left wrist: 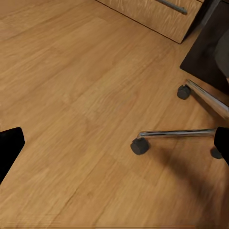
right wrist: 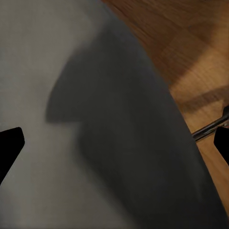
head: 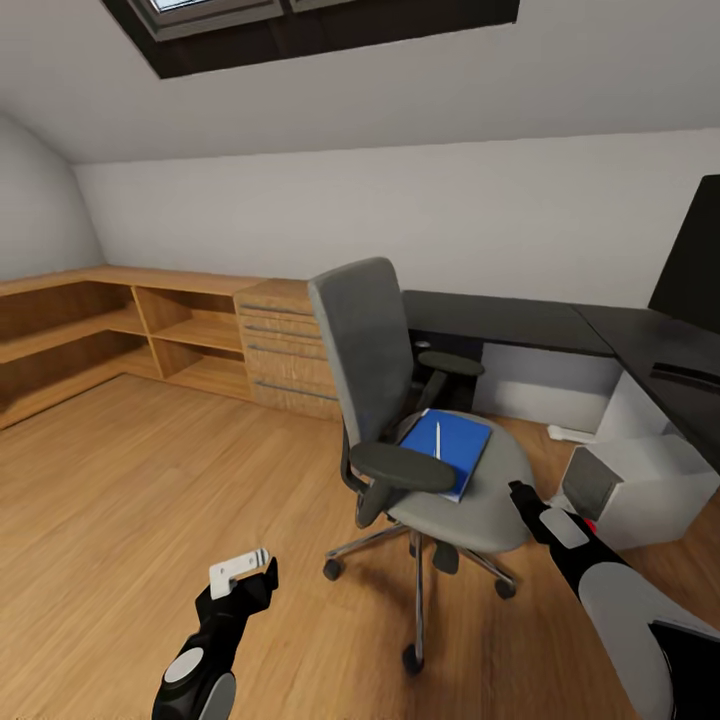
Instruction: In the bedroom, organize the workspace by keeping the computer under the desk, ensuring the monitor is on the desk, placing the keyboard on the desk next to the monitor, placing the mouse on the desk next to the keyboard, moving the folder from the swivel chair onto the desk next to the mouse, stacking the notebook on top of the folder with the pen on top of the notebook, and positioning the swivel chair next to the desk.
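Black fingertips of the right gripper (head: 520,492) stand spread wide, holding nothing, just above the grey seat edge of the swivel chair (head: 470,500). Near it on the seat lies the blue folder (head: 450,450), with the pen (head: 438,440) on top (no notebook is discernible). Fetching the folder seems underway; next, reach inward over it. The left gripper (head: 262,572) hangs released over the floor.

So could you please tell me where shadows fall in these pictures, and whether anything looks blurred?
Head view: sharp, a faint shadow under the swivel chair. Left wrist view: crisp, soft shadows beside the chair's castors. Right wrist view: a dark shadow lies across the grey seat, which looks soft and textureless.
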